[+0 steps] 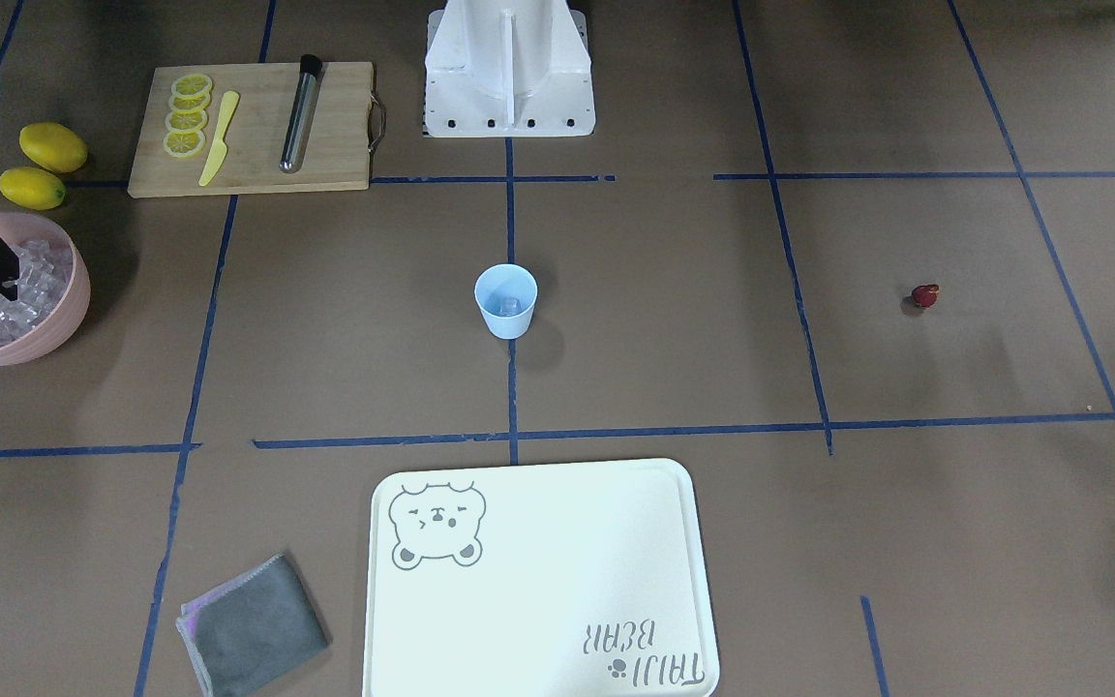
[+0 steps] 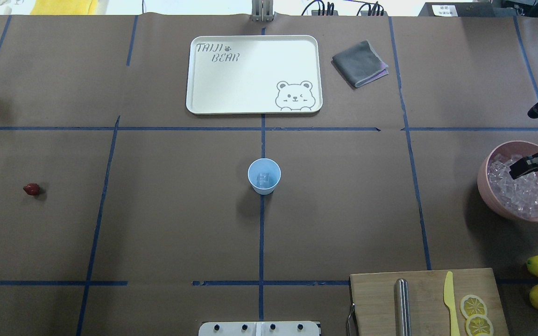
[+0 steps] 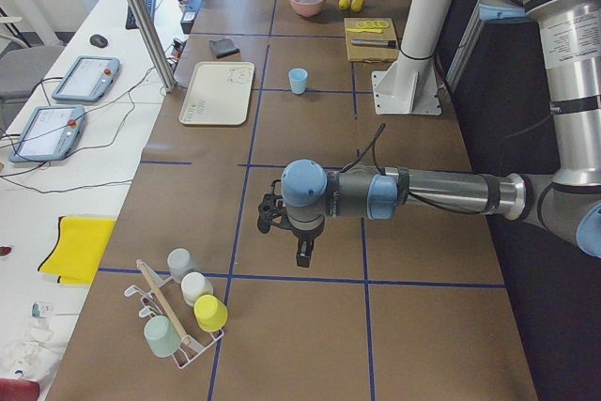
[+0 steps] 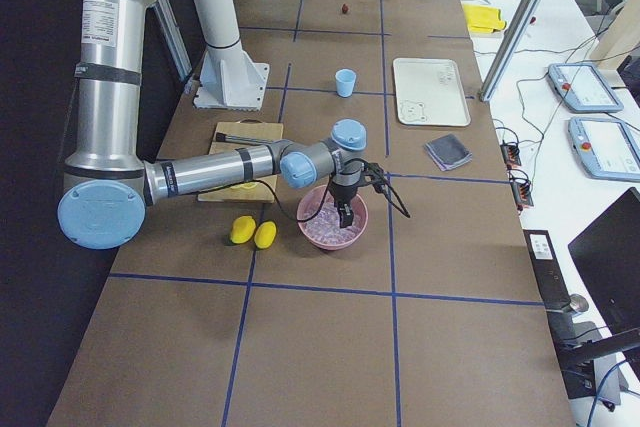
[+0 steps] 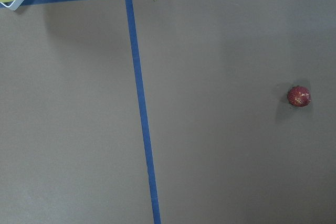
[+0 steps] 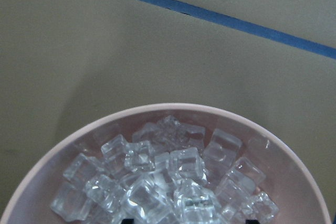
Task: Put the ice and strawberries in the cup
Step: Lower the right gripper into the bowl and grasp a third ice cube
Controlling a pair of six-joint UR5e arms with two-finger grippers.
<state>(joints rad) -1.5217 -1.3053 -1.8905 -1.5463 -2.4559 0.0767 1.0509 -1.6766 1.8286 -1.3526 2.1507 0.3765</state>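
Exterior right: the near arm reaches out low, its right gripper pointing down over a round pink bowl. Right wrist: jaws apart, gripping nothing, above clear glassy ice. Overhead: tapered pale-blue cup at table centre, one cube inside; dark-red strawberry far left. Exterior left: left gripper hangs over the table; its opening cannot be told.

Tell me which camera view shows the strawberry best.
The left wrist-mounted view. The strawberry is nearest the camera there, unobstructed, with its speckled dark-red skin clear. The overhead and front-facing views show it only as a small red piece, and exterior right shows a distant speck. Exterior left and the right wrist-mounted view do not show it.
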